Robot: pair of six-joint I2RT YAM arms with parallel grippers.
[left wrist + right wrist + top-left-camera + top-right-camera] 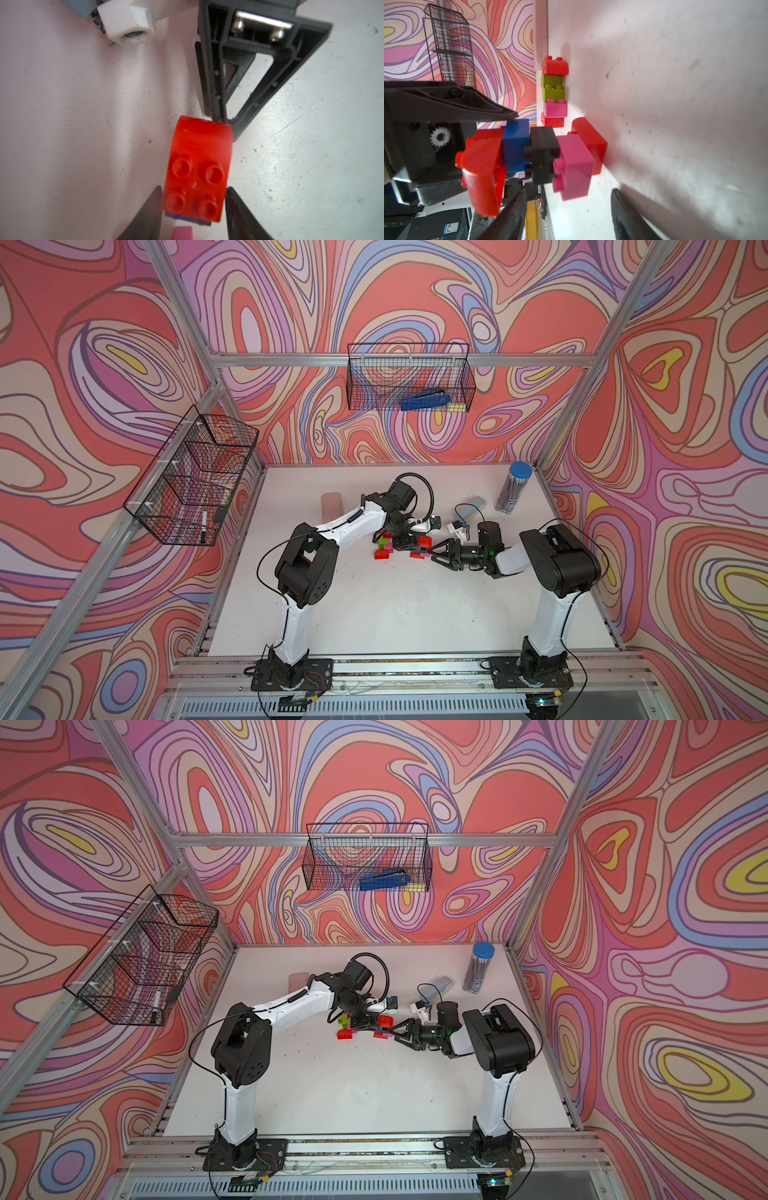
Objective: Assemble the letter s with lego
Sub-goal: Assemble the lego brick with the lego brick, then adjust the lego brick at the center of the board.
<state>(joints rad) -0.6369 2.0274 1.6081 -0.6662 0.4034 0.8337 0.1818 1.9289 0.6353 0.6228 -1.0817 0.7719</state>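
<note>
- Currently your left tool (193, 187) straddles the top red brick (197, 166) of the lego stack (542, 153). Its jaws sit so close to the brick's sides that you cannot tell a grip from a near miss.
- Your right tool (569, 191) stands open, jaws spread wide, level with the lower bricks.
- The lego stack stands mid-tabletop (374, 614) (red, blue, black, pink, red, from the top down).
- Just beside it lies a row (553, 93) of red, lime green, pink and red bricks.
</note>
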